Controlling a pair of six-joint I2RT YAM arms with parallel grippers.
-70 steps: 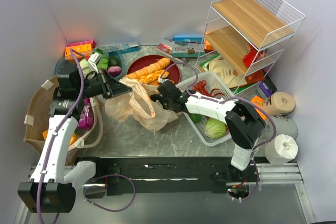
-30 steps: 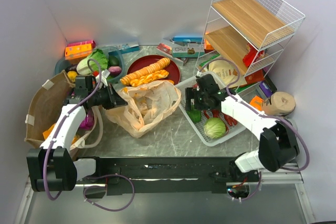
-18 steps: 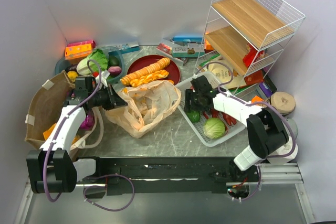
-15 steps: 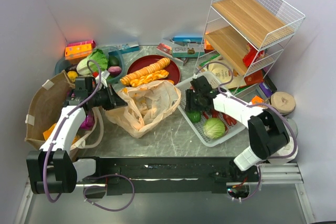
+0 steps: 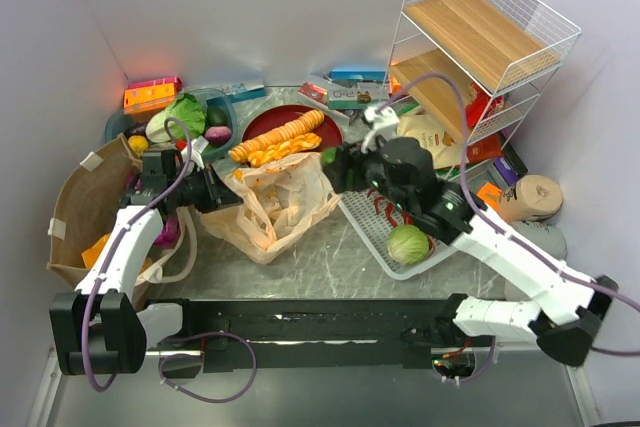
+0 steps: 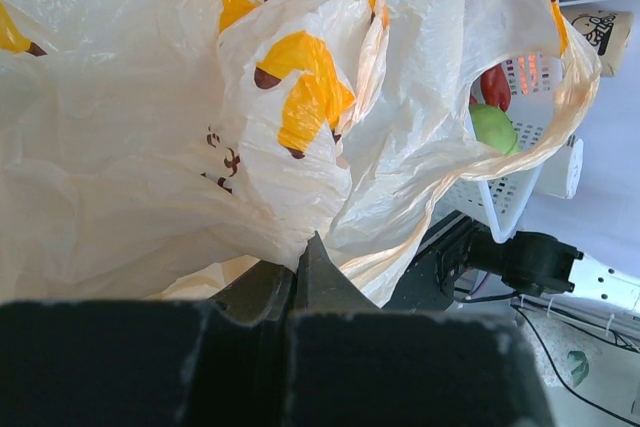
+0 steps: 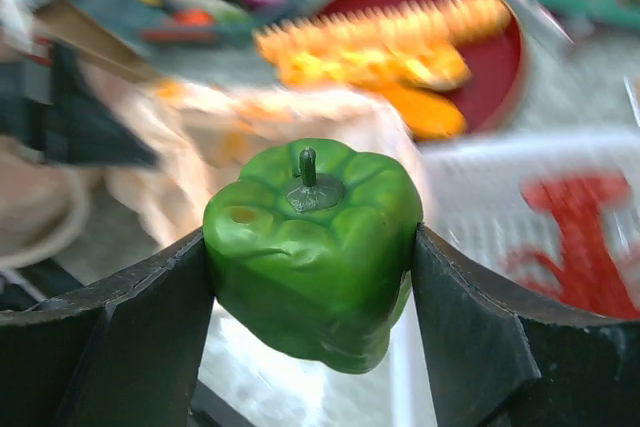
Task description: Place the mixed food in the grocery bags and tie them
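The right claw (image 5: 336,163) has lifted out of the white basket (image 5: 365,230) and now hangs at frame centre, above the right rim of the tan plastic bag (image 5: 275,202). Its jaws are clamped on a green bell pepper (image 7: 312,237). Left of centre, the left claw (image 5: 214,190) is closed tight on the bag's edge.

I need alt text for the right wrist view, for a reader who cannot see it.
The right gripper holds a green bell pepper, its stem toward the camera, between its two black fingers. Behind it, blurred, are a tan plastic bag and a red plate of orange food.
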